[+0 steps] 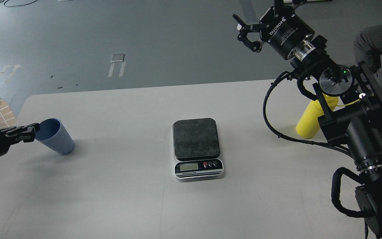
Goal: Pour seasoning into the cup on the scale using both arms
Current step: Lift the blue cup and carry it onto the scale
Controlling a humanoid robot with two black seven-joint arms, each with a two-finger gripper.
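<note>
The seasoning (310,119), a tall opaque yellow plastic squeeze bottle, stands on the pale grey bench (118,199) well to the right of the scale, and only its lower body shows; its upper part is hidden behind the right arm's black links, so its nozzle and cap cannot be seen. The scale (197,147), a small flat kitchen scale with a black rounded-square platform, a silver front panel, an LCD display and small buttons, sits near the middle of the bench with its platform bare. The cup (55,136), a light blue tapered plastic tumbler with fine vertical ribs, is well to the left of the scale, tilted with its open mouth leaning left and its base toward the scale. The left gripper (28,131), small and dark, comes in from the left with its tip at the cup's rim; whether its jaws are clamped on the rim or only touching it cannot be told. The right gripper (245,33), marked ROBOTIQ, hangs high above and to the right of the scale, beyond the bench's far edge in this view, with its jaws apart and nothing between them. It is well apart from the yellow bottle.
</note>
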